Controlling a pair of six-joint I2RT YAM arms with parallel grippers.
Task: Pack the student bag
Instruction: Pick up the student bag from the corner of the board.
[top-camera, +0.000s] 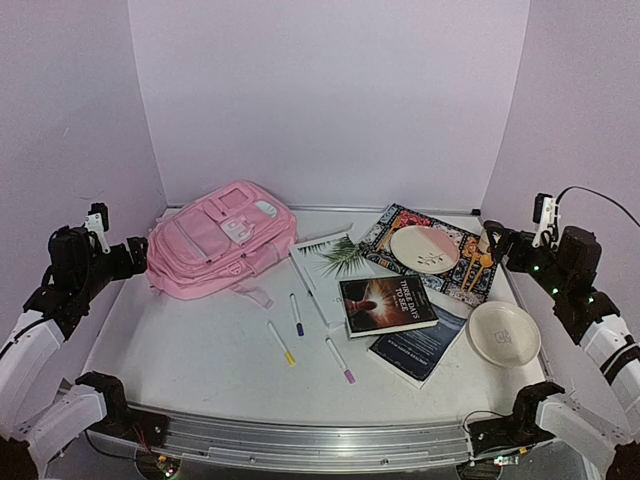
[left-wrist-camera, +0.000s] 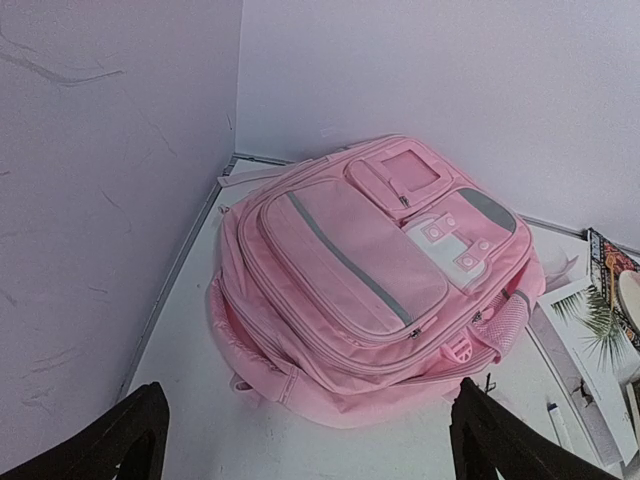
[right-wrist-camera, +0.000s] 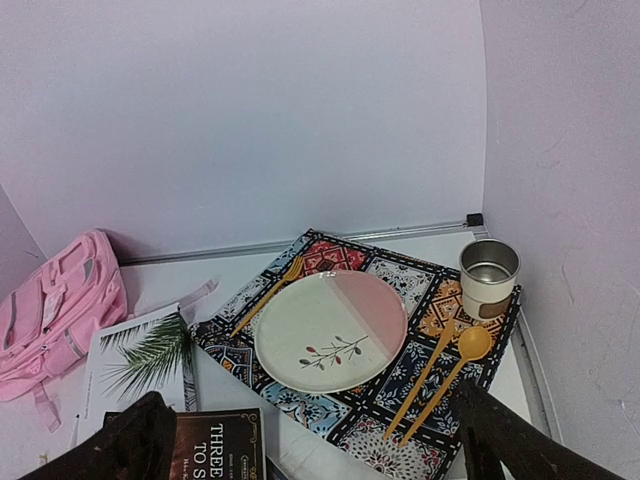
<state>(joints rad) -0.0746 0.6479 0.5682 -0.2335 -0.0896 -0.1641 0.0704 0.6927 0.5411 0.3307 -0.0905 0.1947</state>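
The pale-pink student bag lies flat at the back left of the table, zips shut; it fills the left wrist view and shows at the left edge of the right wrist view. A dark book lies mid-table over a blue book, and a white palm-leaf notebook lies beside the bag. Three markers lie in front. My left gripper is open and empty, left of the bag. My right gripper is open and empty at the far right.
A patterned placemat at the back right carries a pink-and-white plate, orange fork, knife and spoon, and a metal cup. A white bowl stands at the right. Walls close the back and sides.
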